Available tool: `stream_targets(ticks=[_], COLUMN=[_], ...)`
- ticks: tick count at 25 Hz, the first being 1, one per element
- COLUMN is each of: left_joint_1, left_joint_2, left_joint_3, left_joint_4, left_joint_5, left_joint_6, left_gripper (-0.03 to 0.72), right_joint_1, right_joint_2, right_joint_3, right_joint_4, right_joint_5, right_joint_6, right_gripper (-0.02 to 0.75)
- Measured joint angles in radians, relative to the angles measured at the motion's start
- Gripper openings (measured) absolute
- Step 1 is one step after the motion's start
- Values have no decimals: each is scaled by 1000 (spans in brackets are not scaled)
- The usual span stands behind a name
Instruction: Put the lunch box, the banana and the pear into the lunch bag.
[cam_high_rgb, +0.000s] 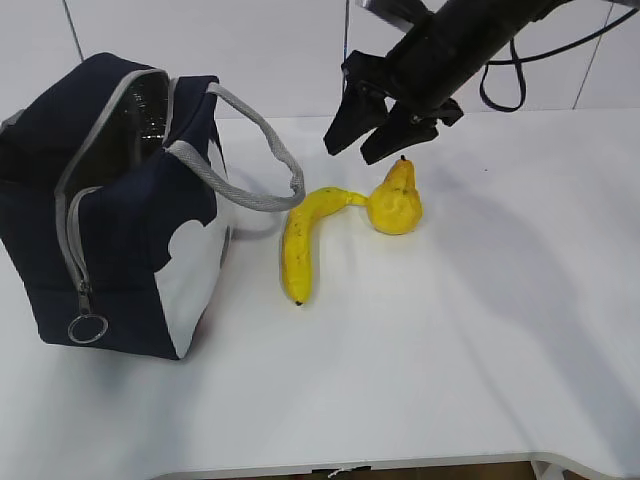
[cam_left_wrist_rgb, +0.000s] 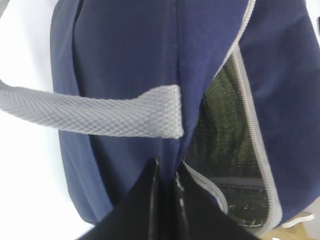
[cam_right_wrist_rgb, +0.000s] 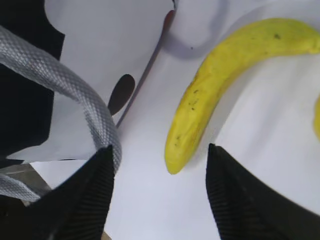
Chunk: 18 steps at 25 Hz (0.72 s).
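Right hand hangs wide open above banana, beside lunch bag.

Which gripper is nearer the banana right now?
Right. The right gripper hovers open just above the banana and the pear. The left gripper is shut at the lunch bag, pinching its fabric beside the opening.

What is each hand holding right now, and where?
Left hand pinches the lunch bag fabric near its opening; right hand is open, holding nothing.
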<state>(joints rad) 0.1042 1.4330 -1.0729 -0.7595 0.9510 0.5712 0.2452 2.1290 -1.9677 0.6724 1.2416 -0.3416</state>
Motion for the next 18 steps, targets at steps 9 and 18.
stream_targets(ticks=[9, 18], left_joint_1=[0, 0], left_joint_2=[0, 0], left_joint_3=[0, 0], left_joint_4=[0, 0], left_joint_5=[7, 14], left_joint_6=[0, 0], left_gripper=[-15, -15], right_joint_1=[0, 0], right_joint_2=[53, 87], right_joint_3=[1, 1], right_joint_4=[59, 59], right_joint_5=[-66, -135], right_joint_6=[-22, 37], right_gripper=[480, 480])
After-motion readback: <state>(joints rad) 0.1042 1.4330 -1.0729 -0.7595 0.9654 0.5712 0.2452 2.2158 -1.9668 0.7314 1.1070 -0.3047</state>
